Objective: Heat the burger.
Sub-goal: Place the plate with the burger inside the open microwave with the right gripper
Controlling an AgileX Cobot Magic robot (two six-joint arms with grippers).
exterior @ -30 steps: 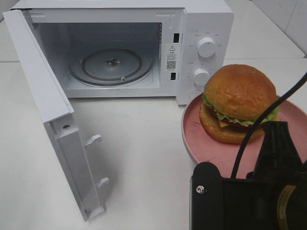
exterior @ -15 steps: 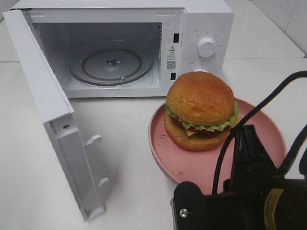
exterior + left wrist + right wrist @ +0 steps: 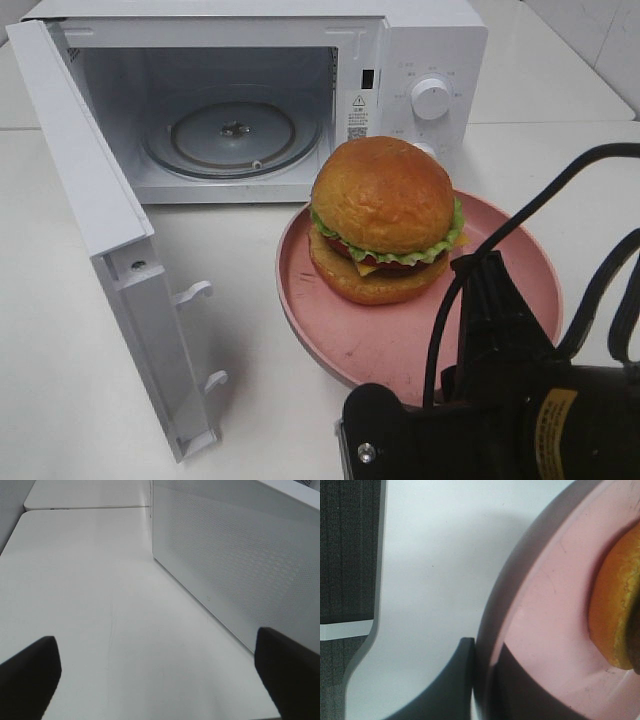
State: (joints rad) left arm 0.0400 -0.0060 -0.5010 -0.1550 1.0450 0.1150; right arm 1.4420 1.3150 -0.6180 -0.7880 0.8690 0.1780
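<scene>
The burger (image 3: pixel 385 215), golden-brown buns with lettuce, tomato and cheese, sits upright on a round pink plate (image 3: pixel 325 325) in front of the open microwave (image 3: pixel 425 55). My right gripper (image 3: pixel 483 275) is shut on the plate's near right rim. In the right wrist view this gripper (image 3: pixel 482 680) has one dark finger on each side of the rim, with the burger's bun (image 3: pixel 615 610) at the edge. My left gripper (image 3: pixel 160 675) is open and empty, its fingertips (image 3: pixel 27 675) wide apart over bare table. It does not show in the exterior view.
The microwave door (image 3: pixel 90 200) stands swung out to the left, its latch hooks facing the plate. The glass turntable (image 3: pixel 232 130) lies bare inside the cavity. The door's perforated panel (image 3: pixel 235 560) fills the right of the left wrist view. Black cables cross the lower right.
My right gripper has carried the plate and burger leftward, from beside the microwave's knobs to in front of the cavity's right edge. The door has not moved.
</scene>
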